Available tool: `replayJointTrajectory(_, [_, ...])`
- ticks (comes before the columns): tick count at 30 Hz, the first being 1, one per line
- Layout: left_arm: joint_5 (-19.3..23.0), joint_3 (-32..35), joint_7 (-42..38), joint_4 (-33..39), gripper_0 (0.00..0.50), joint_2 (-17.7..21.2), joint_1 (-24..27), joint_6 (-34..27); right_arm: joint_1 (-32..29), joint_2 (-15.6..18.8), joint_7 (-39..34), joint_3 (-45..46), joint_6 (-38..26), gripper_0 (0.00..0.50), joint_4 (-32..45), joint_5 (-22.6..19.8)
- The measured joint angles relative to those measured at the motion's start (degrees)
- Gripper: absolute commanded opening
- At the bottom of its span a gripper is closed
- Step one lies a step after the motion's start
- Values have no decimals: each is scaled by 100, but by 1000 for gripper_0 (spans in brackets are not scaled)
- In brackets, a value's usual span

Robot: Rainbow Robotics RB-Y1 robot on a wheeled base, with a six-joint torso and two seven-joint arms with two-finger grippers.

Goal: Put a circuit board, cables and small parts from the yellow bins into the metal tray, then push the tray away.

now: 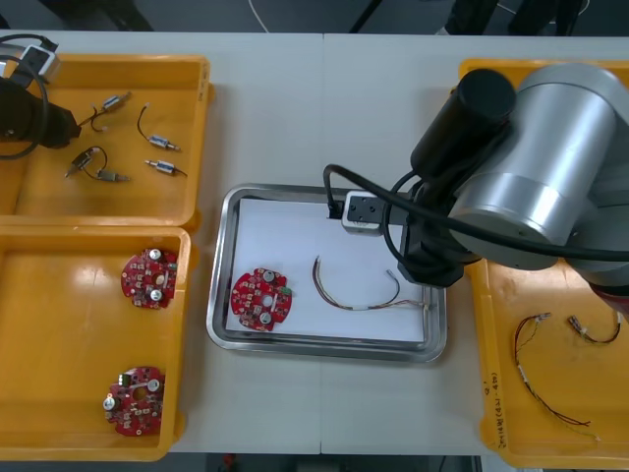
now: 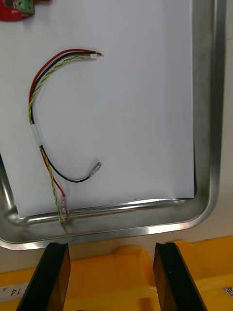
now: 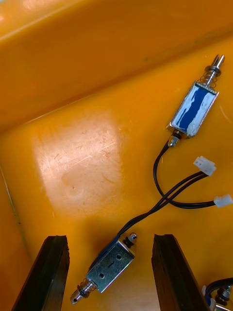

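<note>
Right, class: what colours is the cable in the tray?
The cable is red, black and twisted yellow; clearest in the right wrist view.

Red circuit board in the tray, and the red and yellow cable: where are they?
circuit board [image 1: 260, 298], front view, its middle.
red and yellow cable [image 2: 31, 102], right wrist view, on its bend.

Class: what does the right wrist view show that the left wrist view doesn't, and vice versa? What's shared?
Right wrist, not left: the metal tray, white inside, holding a red and yellow cable and part of a circuit board. Left wrist, not right: small metal parts with black cables. Shared: the right end effector and left end effector, each open over a yellow bin.
</note>
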State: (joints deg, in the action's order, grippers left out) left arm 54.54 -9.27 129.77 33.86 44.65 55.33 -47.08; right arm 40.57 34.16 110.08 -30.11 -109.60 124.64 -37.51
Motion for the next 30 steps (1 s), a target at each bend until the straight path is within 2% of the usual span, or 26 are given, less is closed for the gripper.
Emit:
replayJointTrajectory(14, [250, -263, 3, -217, 500, -6, 1, 208, -202, 98, 0, 1426, -21, 500, 195, -1])
replayJointTrajectory(21, [378, -264, 8, -222, 500, -7, 1, 276, -371, 238, 0, 2138, -21, 500, 185, 157])
replayJointTrajectory(30, [422, -264, 10, -223, 500, -9, 1, 282, -400, 270, 1, 3066, -21, 500, -606, 177])
